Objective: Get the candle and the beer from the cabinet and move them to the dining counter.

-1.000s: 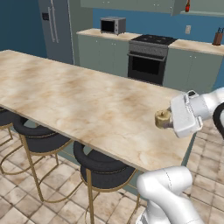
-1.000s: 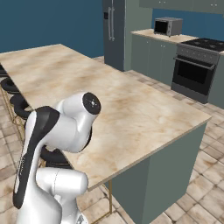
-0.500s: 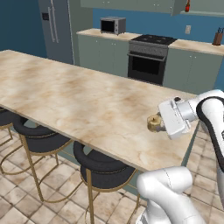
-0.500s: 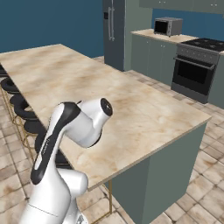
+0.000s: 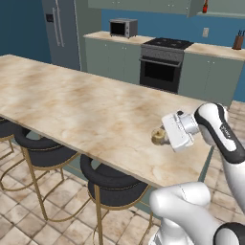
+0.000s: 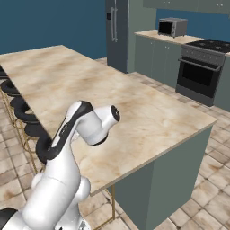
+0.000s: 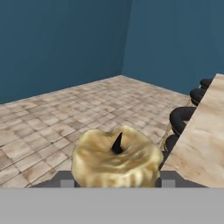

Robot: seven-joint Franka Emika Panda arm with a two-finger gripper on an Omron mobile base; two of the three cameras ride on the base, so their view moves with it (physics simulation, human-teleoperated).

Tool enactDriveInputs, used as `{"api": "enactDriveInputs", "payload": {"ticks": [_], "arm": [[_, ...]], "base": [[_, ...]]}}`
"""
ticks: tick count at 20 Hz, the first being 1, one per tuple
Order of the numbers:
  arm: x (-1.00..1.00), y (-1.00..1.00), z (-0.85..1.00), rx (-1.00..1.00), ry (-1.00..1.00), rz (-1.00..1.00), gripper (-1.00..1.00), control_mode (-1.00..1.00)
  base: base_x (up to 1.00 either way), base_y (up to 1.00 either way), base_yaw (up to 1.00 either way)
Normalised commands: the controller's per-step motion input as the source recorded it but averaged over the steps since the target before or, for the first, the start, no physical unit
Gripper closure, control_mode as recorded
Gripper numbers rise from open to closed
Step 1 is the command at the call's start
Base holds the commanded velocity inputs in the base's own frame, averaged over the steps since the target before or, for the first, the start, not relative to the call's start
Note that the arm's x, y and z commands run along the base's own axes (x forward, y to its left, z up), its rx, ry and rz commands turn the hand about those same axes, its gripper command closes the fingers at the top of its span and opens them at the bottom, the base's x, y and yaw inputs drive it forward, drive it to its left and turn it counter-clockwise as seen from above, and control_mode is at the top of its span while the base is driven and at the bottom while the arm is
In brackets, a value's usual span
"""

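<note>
The candle (image 5: 157, 137) is a short tan cylinder with a dark wick, and my gripper (image 5: 161, 139) is shut on it. It hangs well above the right end of the dining counter (image 5: 72, 100), near the front edge. In the hand view the candle (image 7: 116, 157) sits between the two fingertips (image 7: 65, 181), with the counter (image 7: 201, 144) at the right. A small reddish bottle, apparently the beer (image 5: 205, 6), stands by the grey-green wall cabinet (image 5: 143, 4) at the top edge. The arm's elbow (image 6: 96, 123) hides the hand in the right base view.
Black round stools (image 5: 112, 184) on gold legs line the counter's near side. Behind the island (image 6: 134, 112) stand the oven (image 5: 160, 69), a microwave (image 5: 123, 27), the grey refrigerator (image 5: 60, 31) and a knife block (image 5: 237, 42). Tiled floor lies to the right of the island.
The hand has carried the candle leftward and slightly down, over the marble top near the counter's right end. The gripper stays shut on it.
</note>
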Motion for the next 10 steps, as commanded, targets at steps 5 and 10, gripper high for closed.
{"api": "enactDriveInputs", "payload": {"ticks": [5,10], "arm": [[0.58,0.00,-0.22,0.03,0.00,0.08,1.00,-1.00],[0.57,0.01,-0.26,0.04,0.01,0.08,1.00,-1.00]], "base": [[0.00,0.00,0.00],[0.00,0.00,0.00]]}}
